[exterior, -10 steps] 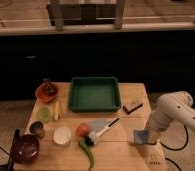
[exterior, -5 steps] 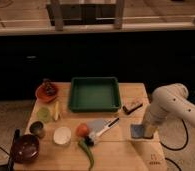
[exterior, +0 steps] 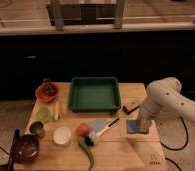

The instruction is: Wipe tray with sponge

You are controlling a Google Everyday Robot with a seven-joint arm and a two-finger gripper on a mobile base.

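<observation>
At the right of the surface (exterior: 116, 150), the claw (exterior: 139, 121) is clamped shut on the sponge (exterior: 133, 127), apart from the tray (exterior: 94, 106); wiping not yet begun.

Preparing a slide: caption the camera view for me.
Robot's gripper, jaws shut on the blue sponge, low over the wooden table, right of the green tray.

floor (exterior: 6, 116): pale, speckled | table (exterior: 118, 156): light wood | behind: dark cabinet front (exterior: 91, 55) | light: dim
</observation>
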